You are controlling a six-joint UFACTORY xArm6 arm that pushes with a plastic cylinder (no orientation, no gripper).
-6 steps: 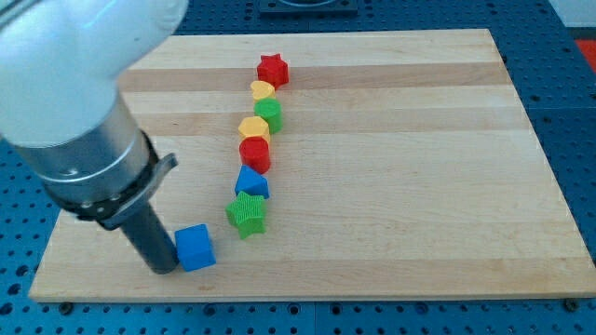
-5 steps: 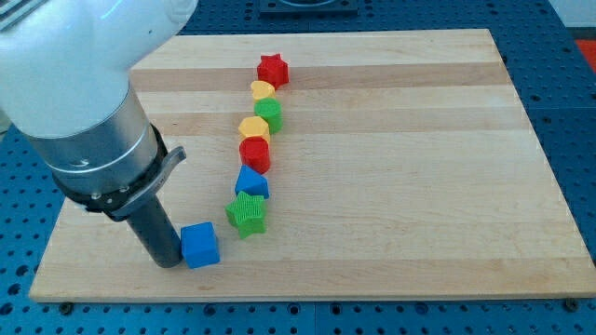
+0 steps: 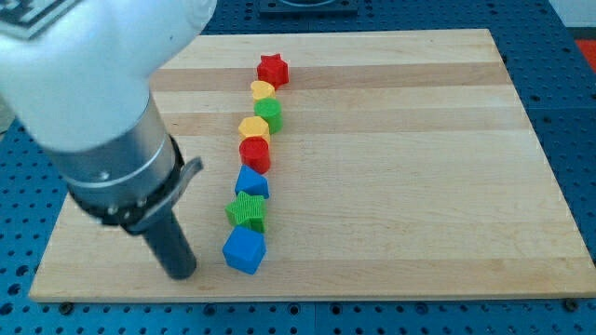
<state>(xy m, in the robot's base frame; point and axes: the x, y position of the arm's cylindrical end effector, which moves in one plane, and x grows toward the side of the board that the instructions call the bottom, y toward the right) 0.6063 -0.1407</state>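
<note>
My tip (image 3: 181, 273) is on the wooden board (image 3: 419, 186) near its bottom edge, left of the blue cube (image 3: 244, 249), with a gap between them. The blue cube sits just below the green star (image 3: 248, 211) and touches it. Above the star a chain of blocks runs toward the view's top: a blue triangular block (image 3: 251, 182), a red cylinder (image 3: 254, 154), a yellow hexagon (image 3: 253, 127), a green block (image 3: 269, 113), a yellow block (image 3: 263, 90) and a red star (image 3: 272, 68).
The arm's large white and grey body (image 3: 102, 102) covers the board's left part. A blue perforated table (image 3: 577, 140) surrounds the board.
The blue cube has slid to the view's right and now lies under the green star. My tip followed to the right and is still moving, with a gap to the cube.
</note>
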